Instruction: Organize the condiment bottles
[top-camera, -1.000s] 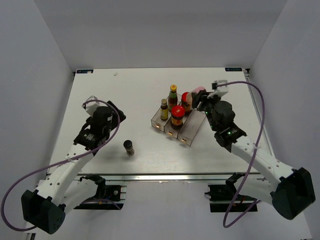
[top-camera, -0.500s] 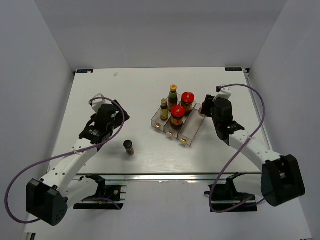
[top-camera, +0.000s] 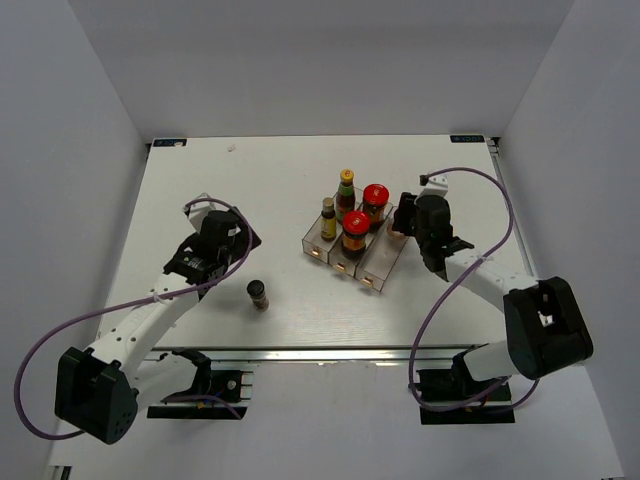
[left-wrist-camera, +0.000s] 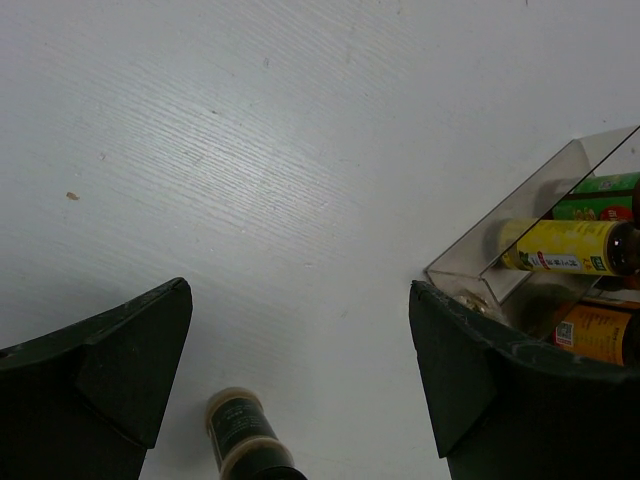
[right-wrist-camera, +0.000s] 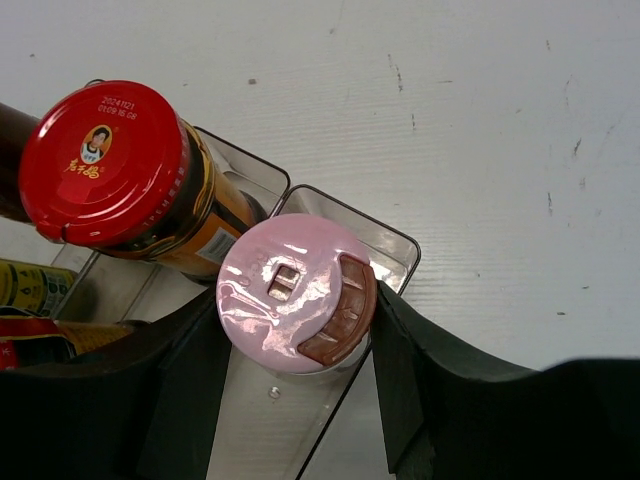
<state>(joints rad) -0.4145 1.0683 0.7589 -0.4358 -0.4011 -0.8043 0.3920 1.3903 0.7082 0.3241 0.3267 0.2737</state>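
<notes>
the small pink-lidded bottle (right-wrist-camera: 290, 290) stands upright, its long axis pointing straight up at the right wrist camera, over the 12 o'clock end of the right-hand compartment of the clear three-compartment plastic tray (top-camera: 380, 262). i cannot tell whether its base already rests on the tray floor. the right gripper (right-wrist-camera: 298, 318) is clamped on it, one dark finger at its 9 o'clock side and one at its 3 o'clock side. a squat dark jar with a red lid (right-wrist-camera: 105, 165) stands in the neighbouring compartment at the bottle's 10 o'clock, close beside it. the coming move looks like a straight drop and release, with little room toward that jar.

further out, the dark black-capped bottle (top-camera: 258, 293) stands upright on the white table (top-camera: 200, 180), well apart from the tray at its 8 o'clock. the left arm is the nearer one. the left gripper (left-wrist-camera: 300, 295) hangs with its jaws wide, and the bottle lies at its 6 o'clock in the wrist view.

a second ago the pink bottle was beyond the tray's far right corner; now it is over the compartment. the left wrist has edged toward 3 o'clock. the dark bottle has not moved.
</notes>
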